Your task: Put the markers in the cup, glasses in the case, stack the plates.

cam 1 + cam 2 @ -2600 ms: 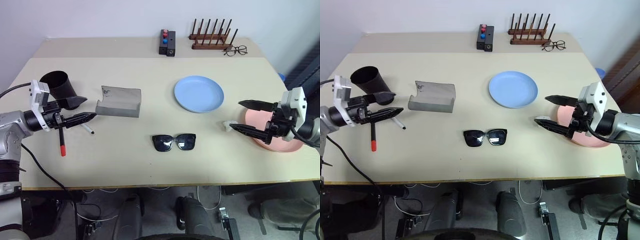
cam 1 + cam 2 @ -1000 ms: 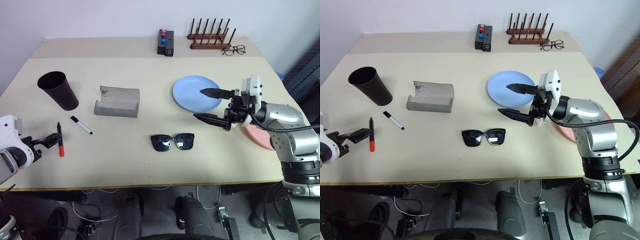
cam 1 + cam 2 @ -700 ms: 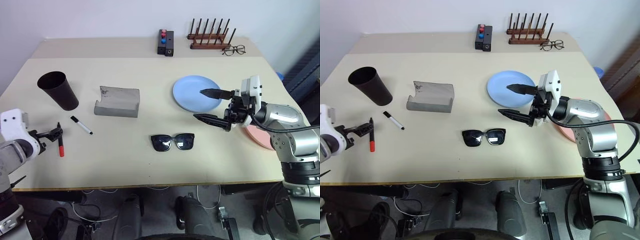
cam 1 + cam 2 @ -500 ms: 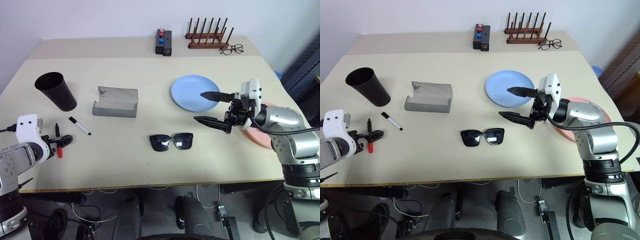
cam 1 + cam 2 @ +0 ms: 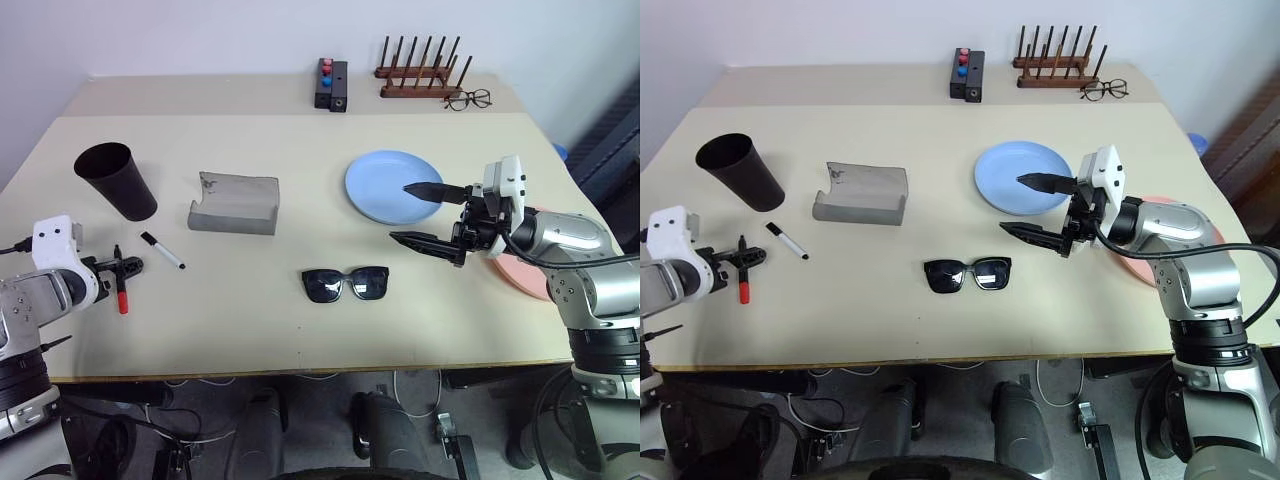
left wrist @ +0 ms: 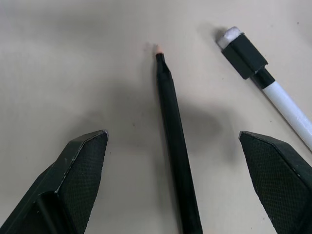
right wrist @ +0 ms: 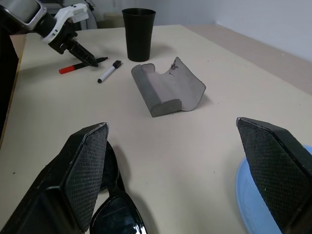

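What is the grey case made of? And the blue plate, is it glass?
The case looks like soft grey felt: matte and fuzzy, with a floppy curved flap. The blue plate seems to be plastic, not glass: solid light blue, smooth, with only a dull sheen. Looks alone cannot make it certain.

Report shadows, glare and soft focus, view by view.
Left wrist view: the dark marker casts a soft shadow to one side; the left gripper's fingers look slightly soft. Right wrist view: the sunglasses show pale sheen on a lens. Left eye view: faint shadow under the case.
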Robot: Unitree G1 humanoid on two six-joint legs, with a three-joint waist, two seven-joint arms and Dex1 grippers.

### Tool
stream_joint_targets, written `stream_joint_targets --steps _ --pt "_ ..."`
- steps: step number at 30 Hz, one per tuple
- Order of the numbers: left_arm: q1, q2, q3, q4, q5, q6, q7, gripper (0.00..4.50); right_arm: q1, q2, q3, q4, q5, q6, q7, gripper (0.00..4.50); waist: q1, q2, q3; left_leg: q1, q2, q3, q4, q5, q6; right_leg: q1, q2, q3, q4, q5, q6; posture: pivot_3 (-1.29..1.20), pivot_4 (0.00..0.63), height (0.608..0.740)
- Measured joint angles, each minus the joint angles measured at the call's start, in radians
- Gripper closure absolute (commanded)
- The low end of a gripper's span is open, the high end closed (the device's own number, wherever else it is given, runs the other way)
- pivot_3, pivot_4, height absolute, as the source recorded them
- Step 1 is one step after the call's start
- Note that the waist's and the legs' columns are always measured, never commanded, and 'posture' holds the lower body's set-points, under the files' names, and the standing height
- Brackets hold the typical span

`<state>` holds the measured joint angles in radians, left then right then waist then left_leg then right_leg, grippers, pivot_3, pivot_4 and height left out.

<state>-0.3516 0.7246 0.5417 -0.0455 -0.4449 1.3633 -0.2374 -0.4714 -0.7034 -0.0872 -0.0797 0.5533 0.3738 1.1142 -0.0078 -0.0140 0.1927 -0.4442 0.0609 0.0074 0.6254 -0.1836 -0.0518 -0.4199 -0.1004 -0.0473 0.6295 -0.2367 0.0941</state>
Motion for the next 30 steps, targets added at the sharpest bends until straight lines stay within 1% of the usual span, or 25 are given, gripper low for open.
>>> stream_joint_targets --steps 18,20,21,22,23,24,26,30 --pt "0.0 0.002 -0.003 0.004 0.021 -0.005 -0.021 0.0 0.0 0.0 0.0 0.0 0.0 0.002 0.0 0.22 -0.002 0.0 0.0 0.0 0.0 0.0 0.0 0.0 0.0 0.0 0.0 0.0 0.0 0.0 0.0 0.0 0.15 0.74" --pt "-0.011 0.004 -0.013 0.017 0.023 -0.007 -0.023 0.54 0.002 -0.002 -0.001 -0.001 0.0 0.004 -0.002 0.14 -0.002 0.0 0.0 0.0 0.0 0.0 0.0 0.0 0.0 0.0 0.0 0.0 0.0 0.0 0.0 0.0 0.15 0.74" --pt "-0.039 0.013 -0.039 0.051 0.031 -0.011 -0.027 0.81 0.002 -0.005 -0.002 -0.004 0.0 0.011 -0.008 0.14 0.003 0.0 0.0 0.0 0.0 0.0 0.0 0.0 0.0 0.0 0.0 0.0 0.0 0.0 0.0 0.0 0.15 0.74" --pt "-0.067 0.026 -0.068 0.086 0.037 -0.016 -0.035 1.21 0.003 -0.008 -0.002 -0.01 0.0 0.016 -0.013 0.14 0.008 0.0 0.0 0.0 0.0 0.0 0.001 0.0 0.0 0.0 0.0 0.0 0.0 0.0 0.0 0.0 0.15 0.74" --pt "-0.092 0.038 -0.099 0.11 0.041 -0.018 -0.047 1.79 0.005 -0.012 -0.002 -0.02 0.0 0.023 -0.017 0.14 0.011 0.0 0.0 0.0 0.0 0.0 0.001 0.0 0.0 0.0 0.0 0.0 0.0 0.0 0.0 0.0 0.15 0.74" --pt "-0.103 0.043 -0.119 0.121 0.042 -0.019 -0.055 2.32 0.006 -0.014 -0.003 -0.029 0.0 0.026 -0.02 0.14 0.012 0.0 0.0 0.0 0.0 0.001 0.001 0.0 0.0 0.0 0.0 0.001 0.0 0.0 0.0 0.0 0.15 0.74" --pt "-0.105 0.06 -0.147 0.123 0.044 -0.024 -0.068 3.21 0.006 -0.015 -0.003 -0.034 0.0 0.029 -0.025 0.14 0.013 0.0 0.0 0.0 0.0 0.002 0.001 0.0 0.0 0.0 0.0 0.002 -0.001 0.0 0.0 0.0 0.15 0.74" --pt "-0.105 0.067 -0.167 0.118 0.051 -0.033 -0.074 3.21 0.007 -0.015 -0.003 -0.034 0.0 0.032 -0.027 0.14 0.015 0.0 0.0 0.0 0.0 0.003 -0.001 0.0 0.0 -0.002 0.0 0.003 0.0 0.0 0.0 0.0 0.15 0.74"
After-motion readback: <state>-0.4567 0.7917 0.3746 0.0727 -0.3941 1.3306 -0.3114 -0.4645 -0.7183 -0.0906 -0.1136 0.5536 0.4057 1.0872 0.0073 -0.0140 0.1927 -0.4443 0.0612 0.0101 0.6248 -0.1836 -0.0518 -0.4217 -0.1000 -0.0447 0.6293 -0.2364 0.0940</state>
